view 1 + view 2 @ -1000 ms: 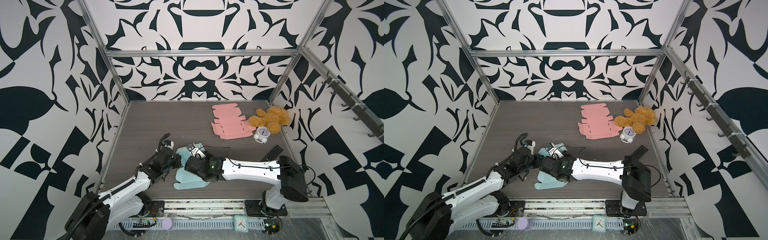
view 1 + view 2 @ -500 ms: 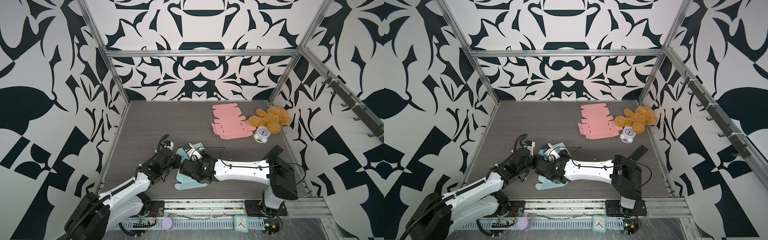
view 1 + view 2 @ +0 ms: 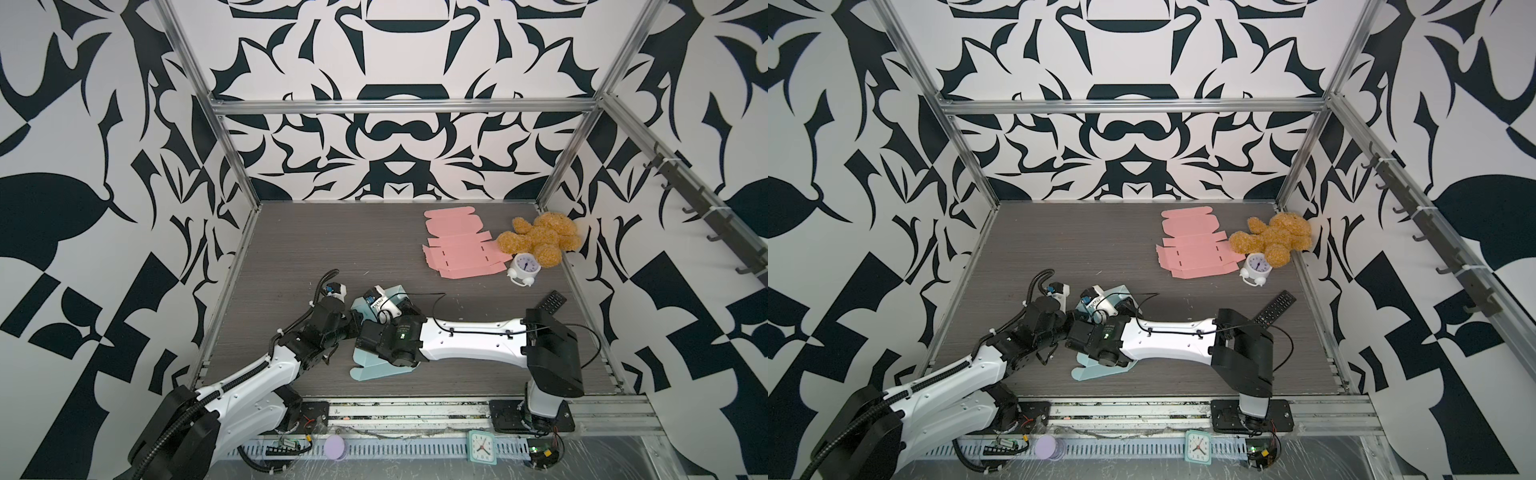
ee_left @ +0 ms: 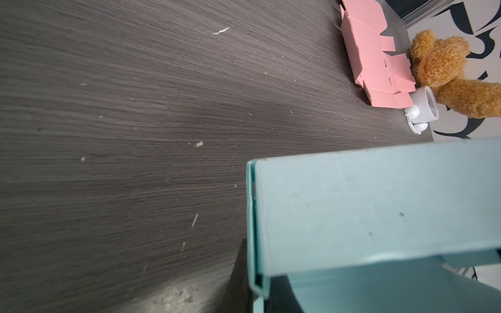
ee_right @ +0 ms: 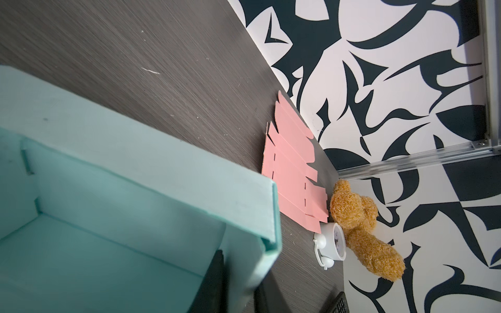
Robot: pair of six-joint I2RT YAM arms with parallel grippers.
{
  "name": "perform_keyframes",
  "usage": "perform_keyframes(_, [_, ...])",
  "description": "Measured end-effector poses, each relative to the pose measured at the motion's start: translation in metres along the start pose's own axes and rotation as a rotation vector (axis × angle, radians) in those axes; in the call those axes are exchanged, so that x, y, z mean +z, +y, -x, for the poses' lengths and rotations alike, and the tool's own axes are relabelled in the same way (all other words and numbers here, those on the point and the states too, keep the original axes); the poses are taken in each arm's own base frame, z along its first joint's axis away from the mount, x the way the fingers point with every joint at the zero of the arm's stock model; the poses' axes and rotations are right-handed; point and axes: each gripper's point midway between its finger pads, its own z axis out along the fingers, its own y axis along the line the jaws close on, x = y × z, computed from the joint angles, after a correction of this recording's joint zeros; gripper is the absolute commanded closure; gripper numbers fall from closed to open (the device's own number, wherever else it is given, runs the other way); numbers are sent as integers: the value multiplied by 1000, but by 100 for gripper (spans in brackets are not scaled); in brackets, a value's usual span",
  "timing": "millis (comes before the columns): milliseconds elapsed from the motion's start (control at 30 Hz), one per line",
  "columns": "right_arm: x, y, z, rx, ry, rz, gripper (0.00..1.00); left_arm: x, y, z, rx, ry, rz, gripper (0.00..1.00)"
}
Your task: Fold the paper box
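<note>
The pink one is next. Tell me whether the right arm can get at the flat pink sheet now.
Probably, once freed: bare table leads to the pink sheet. Now the right gripper straddles a wall of the blue box.

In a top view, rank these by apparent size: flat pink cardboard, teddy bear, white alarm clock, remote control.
1. flat pink cardboard
2. teddy bear
3. white alarm clock and remote control: these look about alike. The remote's near end is hidden behind the right arm in the top left view.
</note>
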Motion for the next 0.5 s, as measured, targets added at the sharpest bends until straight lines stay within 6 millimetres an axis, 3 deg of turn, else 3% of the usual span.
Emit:
perform_keyframes(233, [7,-4,-1,14,11,-19,72,0,-2,1,-11,-4,-10,100])
perform_keyframes(500, [16,-7,-3,23,30,-34,78,0,-4,2,-14,-10,-22,100])
